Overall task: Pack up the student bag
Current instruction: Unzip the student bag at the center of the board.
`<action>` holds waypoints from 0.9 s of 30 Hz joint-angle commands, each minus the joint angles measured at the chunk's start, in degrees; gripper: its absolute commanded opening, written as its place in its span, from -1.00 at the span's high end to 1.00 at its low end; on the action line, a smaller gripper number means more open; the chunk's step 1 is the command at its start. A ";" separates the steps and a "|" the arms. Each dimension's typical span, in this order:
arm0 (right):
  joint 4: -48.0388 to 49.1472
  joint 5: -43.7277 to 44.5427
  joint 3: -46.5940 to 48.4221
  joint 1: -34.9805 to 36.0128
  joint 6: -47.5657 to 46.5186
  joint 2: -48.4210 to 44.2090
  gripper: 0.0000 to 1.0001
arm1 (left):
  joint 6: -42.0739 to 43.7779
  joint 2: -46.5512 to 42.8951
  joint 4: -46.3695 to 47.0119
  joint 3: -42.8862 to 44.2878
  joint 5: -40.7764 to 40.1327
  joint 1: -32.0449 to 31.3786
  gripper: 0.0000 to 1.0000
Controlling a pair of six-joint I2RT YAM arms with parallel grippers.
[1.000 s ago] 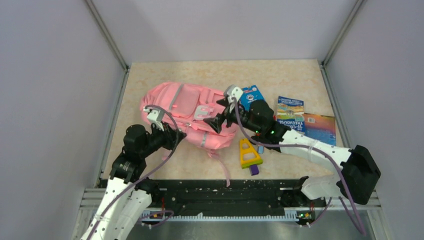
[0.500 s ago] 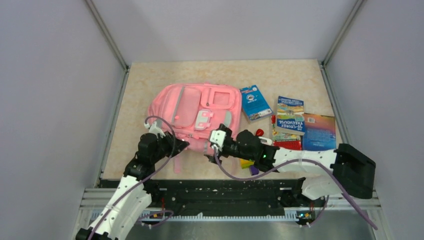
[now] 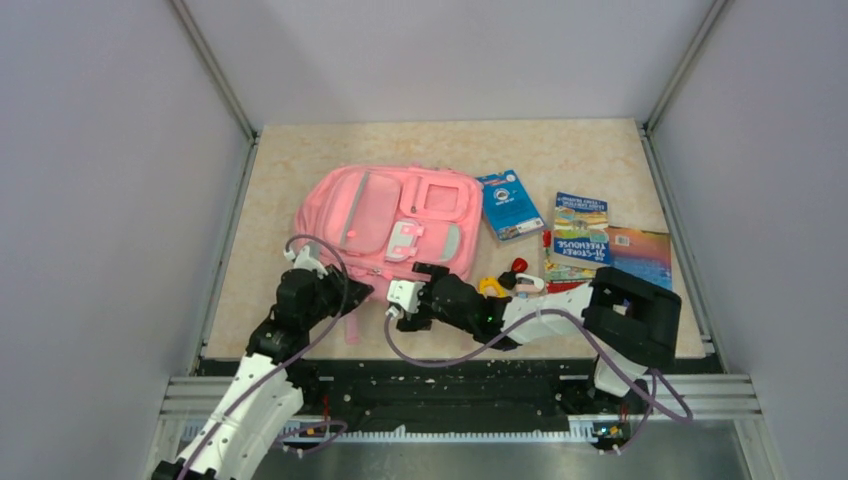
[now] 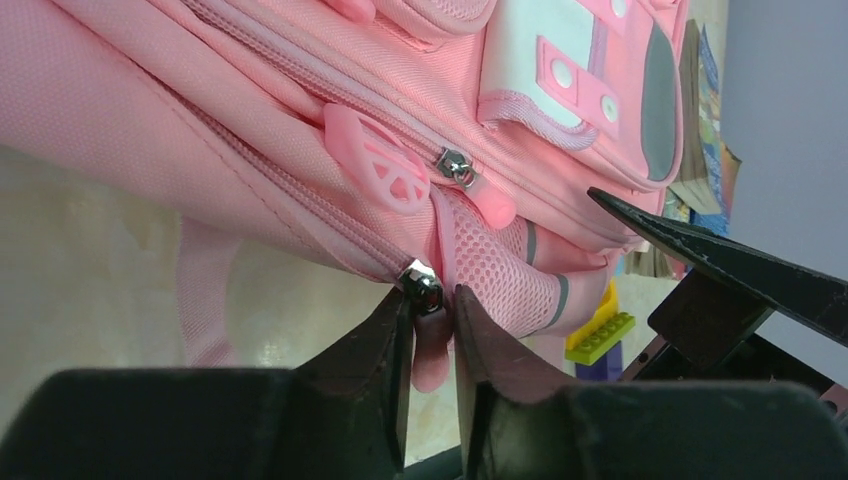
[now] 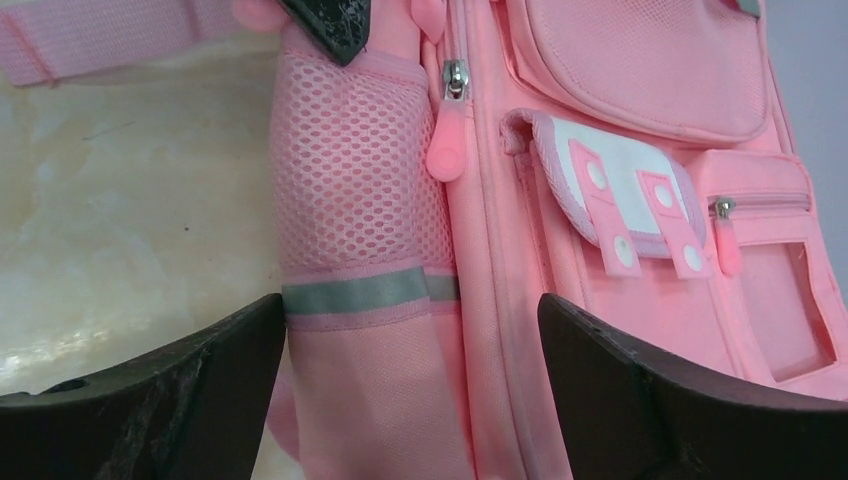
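The student bag is a large pink backpack lying flat, front pockets up, left of the table's centre. It fills the left wrist view and the right wrist view. My left gripper is at the bag's near edge, shut on the pink zipper pull just below the metal slider. My right gripper is open, its jaws wide to either side of the bag's mesh side pocket, holding nothing.
A blue card pack lies right of the bag. Three books lie further right. A yellow toy block piece and a red item sit by the right arm. Grey walls enclose the table.
The bag still lies with its front pockets up. My right gripper swung from the bag's far right side down to its near edge, then further left. My left gripper stayed at the near edge.
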 commanded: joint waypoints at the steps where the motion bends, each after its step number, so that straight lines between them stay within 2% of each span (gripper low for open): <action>1: 5.80 9.36 3.42 1.34 -3.83 4.73 -0.81 | 1.60 -2.89 0.99 -0.23 -4.23 -0.12 0.41; 3: 6.38 12.49 3.85 1.38 -4.21 6.05 -0.64 | 1.95 -3.78 -0.76 -0.46 -5.81 -0.12 0.19; 5: 7.36 14.20 3.68 1.37 -4.28 6.26 -0.27 | 2.70 -4.23 -2.52 -0.63 -7.60 -0.07 -0.01; 8: 7.70 14.51 3.15 1.35 -3.84 5.29 0.11 | 3.83 -4.33 -4.02 -0.95 -8.81 -0.12 -0.20; 10: 7.48 14.94 3.02 1.33 -3.15 4.75 0.41 | 4.72 -4.04 -3.92 -1.29 -8.69 -0.12 -0.25; 14: 4.06 16.11 4.48 1.20 -1.55 4.45 0.72 | 7.73 -2.40 -1.61 -2.05 -5.64 -0.11 -0.25; 17: 0.19 15.44 6.13 0.68 0.70 4.07 0.90 | 9.40 -1.18 0.58 -2.53 -2.95 -0.20 -0.22; 20: -2.22 12.49 6.51 -0.55 3.44 3.00 0.98 | 10.84 -0.38 1.55 -2.92 -3.13 -0.33 -0.19; 27: -5.38 5.65 6.27 -3.42 7.94 0.01 1.00 | 13.50 3.32 5.19 -3.32 -3.98 -0.90 -0.14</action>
